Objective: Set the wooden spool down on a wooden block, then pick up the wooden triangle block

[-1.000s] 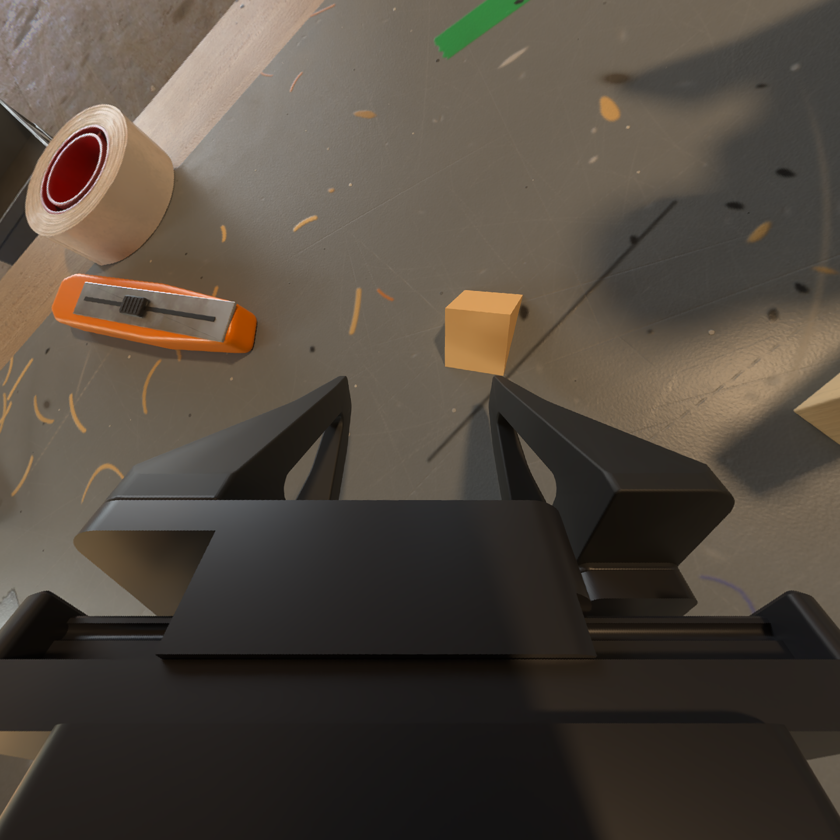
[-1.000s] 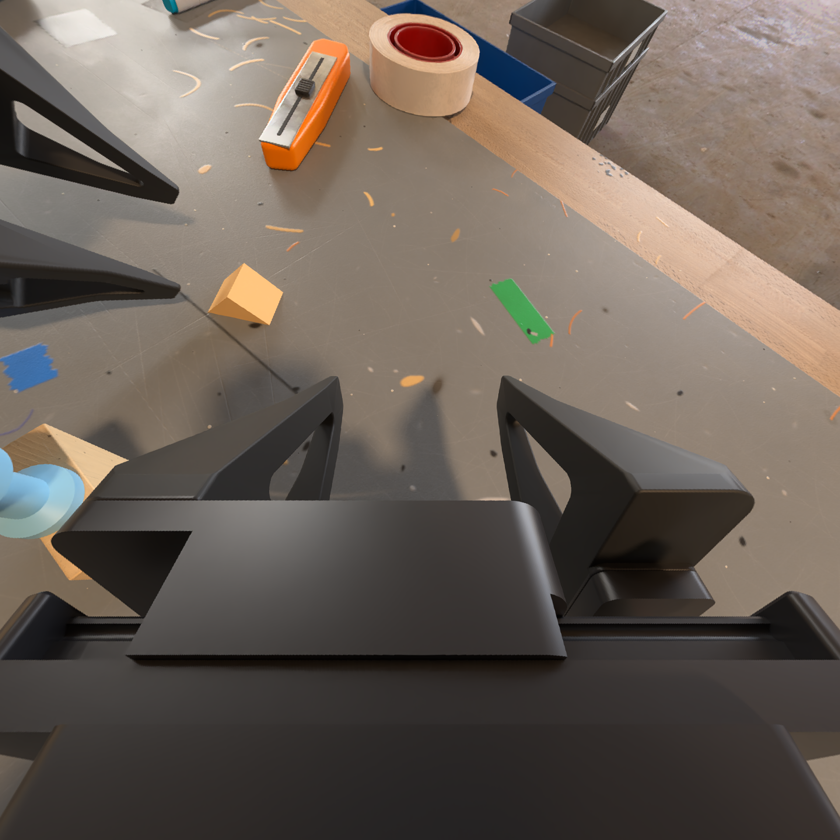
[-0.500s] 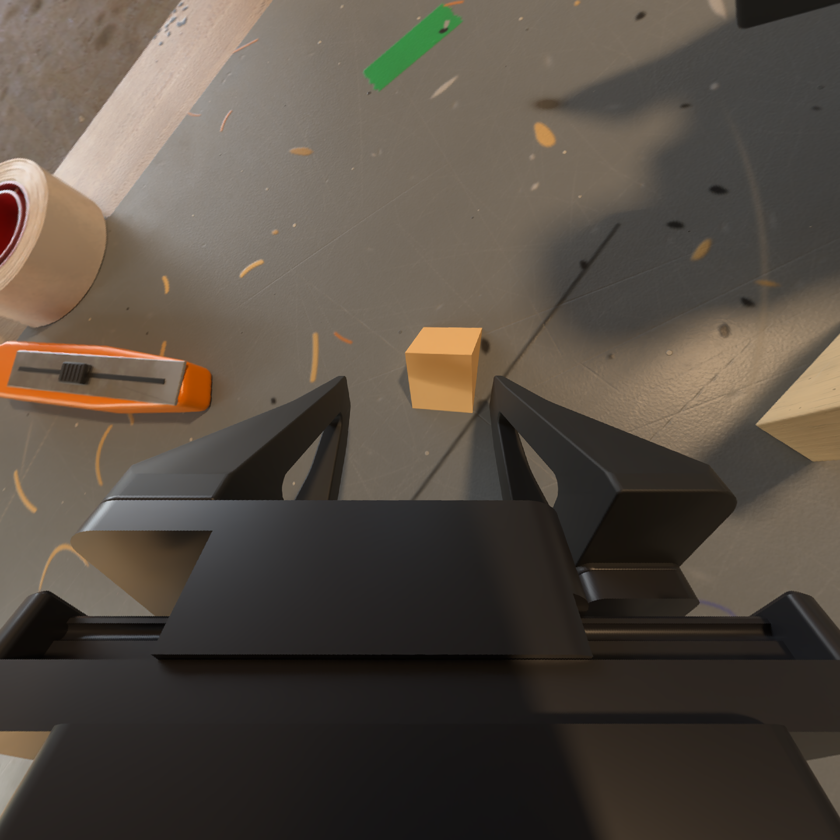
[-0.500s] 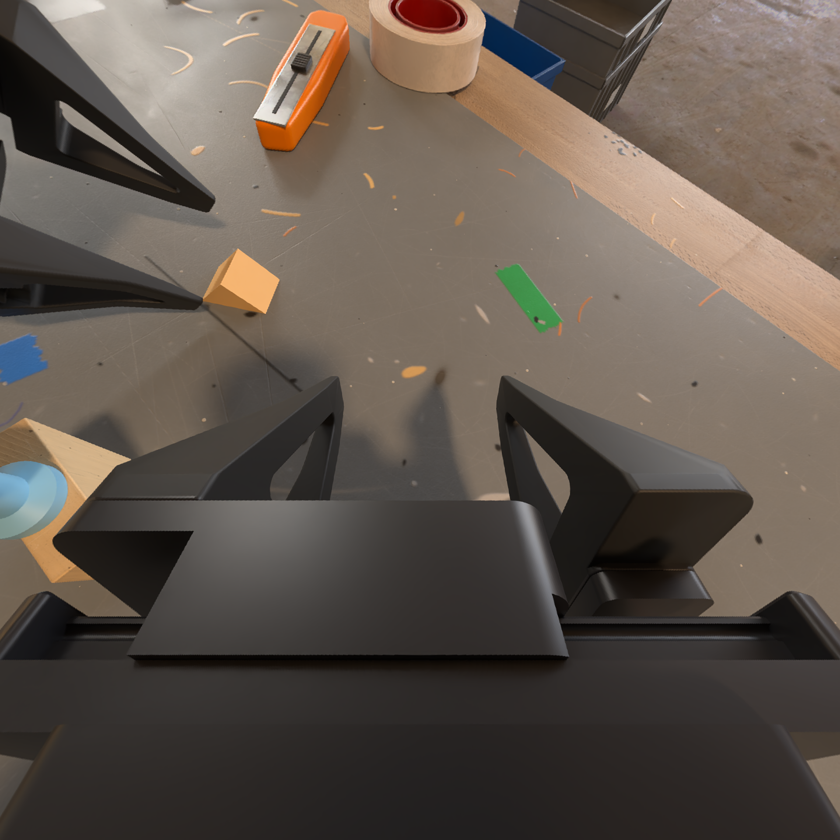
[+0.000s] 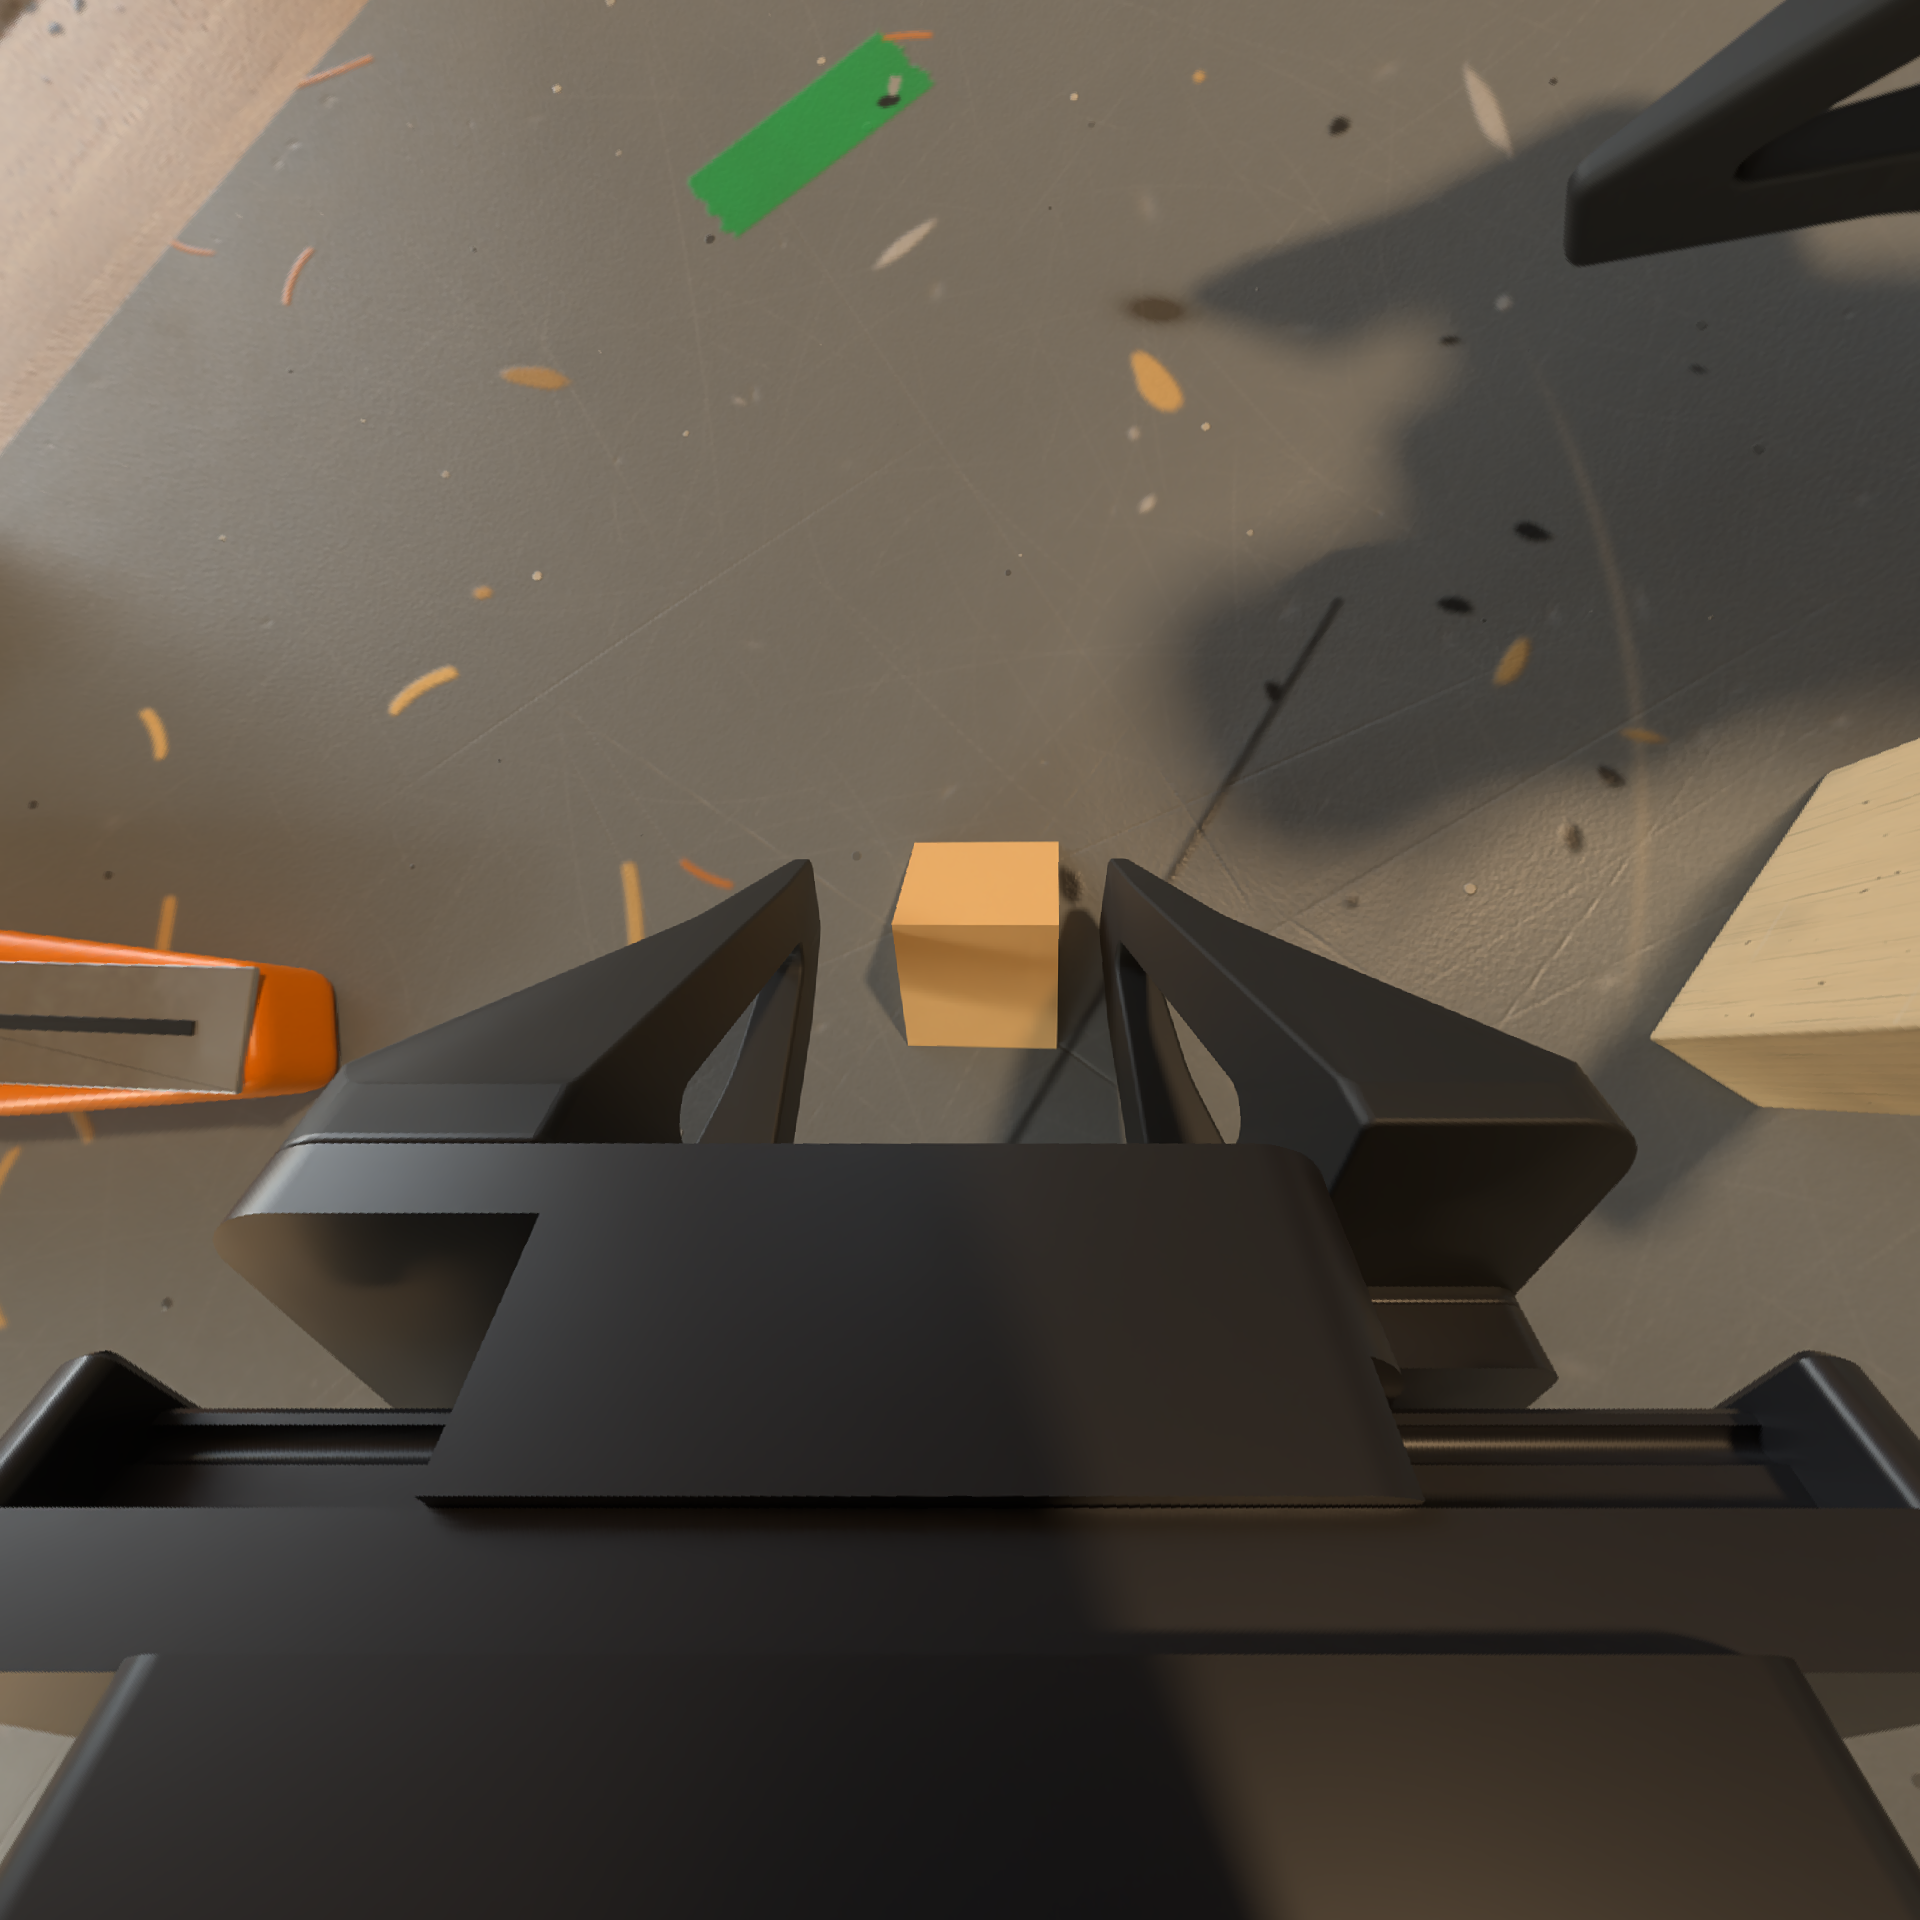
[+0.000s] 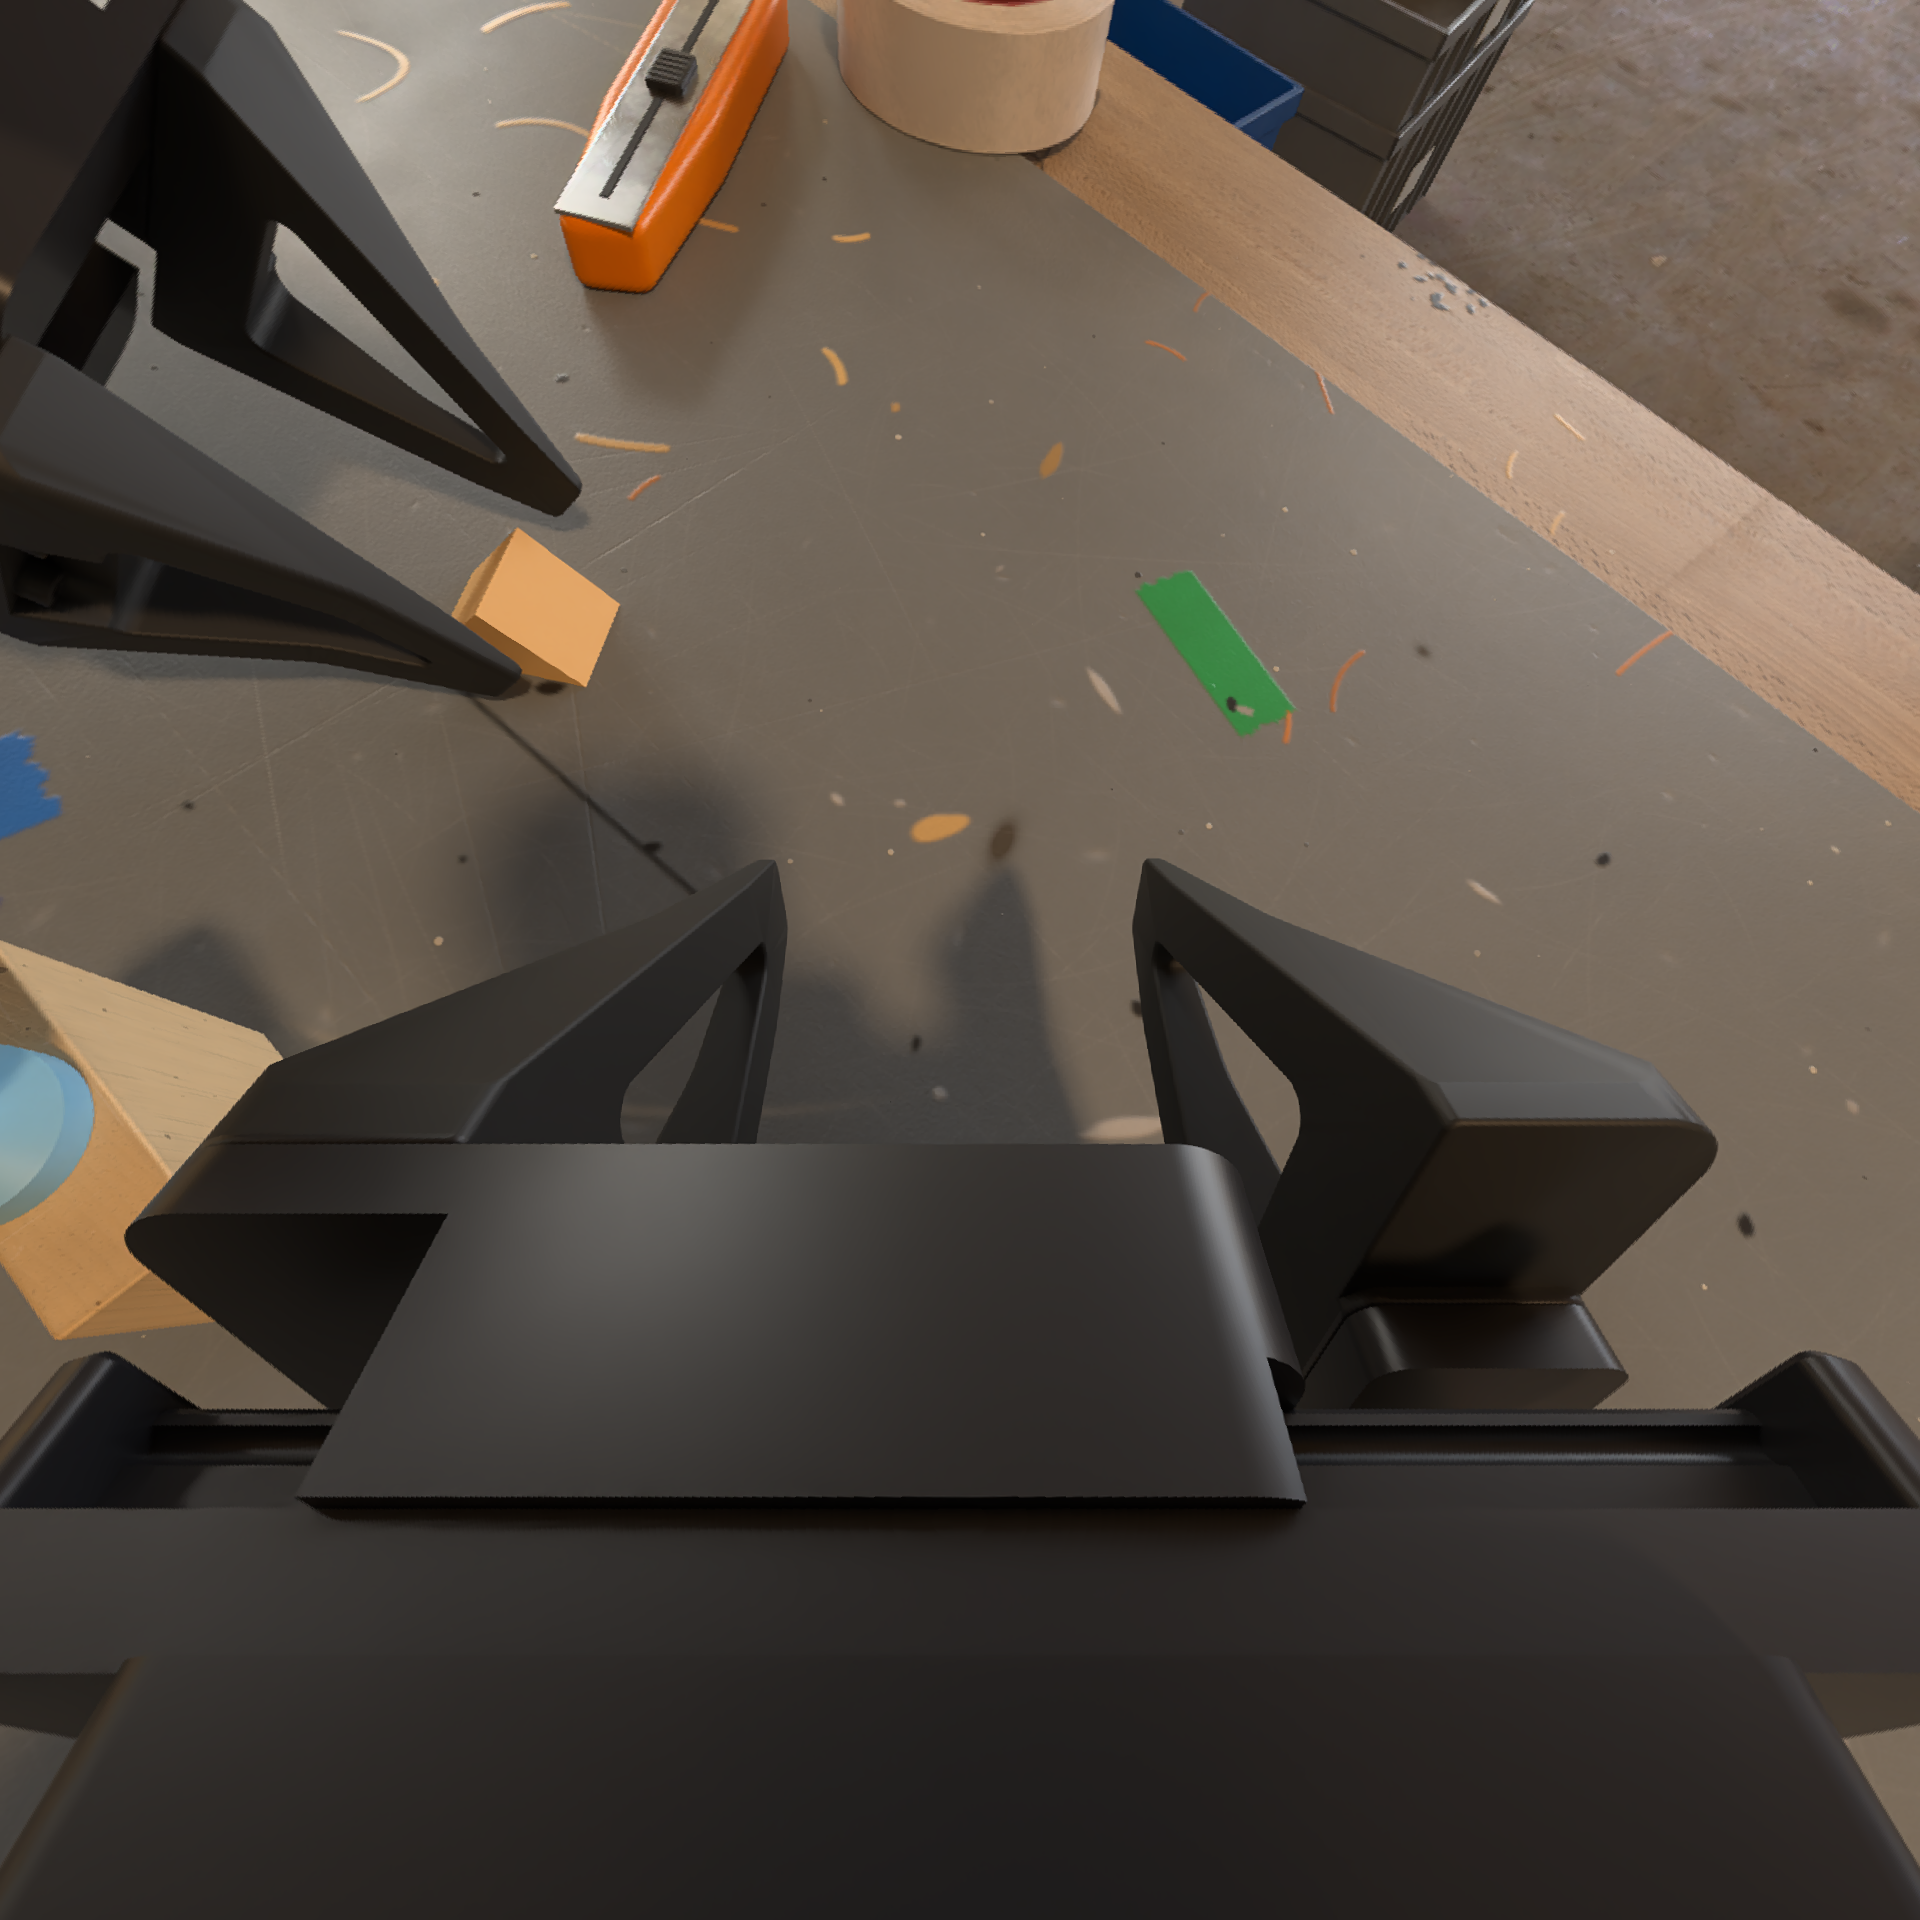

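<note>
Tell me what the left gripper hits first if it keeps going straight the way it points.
The left gripper would most likely meet the table first. The triangle block already sits between its open fingers, apparently untouched. Depth is hard to judge.

Left end effector [image 5: 960,883] now lower and forward, open fingers either side of the wooden triangle block [image 5: 979,940].

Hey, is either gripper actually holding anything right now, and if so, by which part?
Nothing is held. The left gripper is open around the wooden triangle block, with gaps on both sides. The right gripper is open over bare table.
</note>
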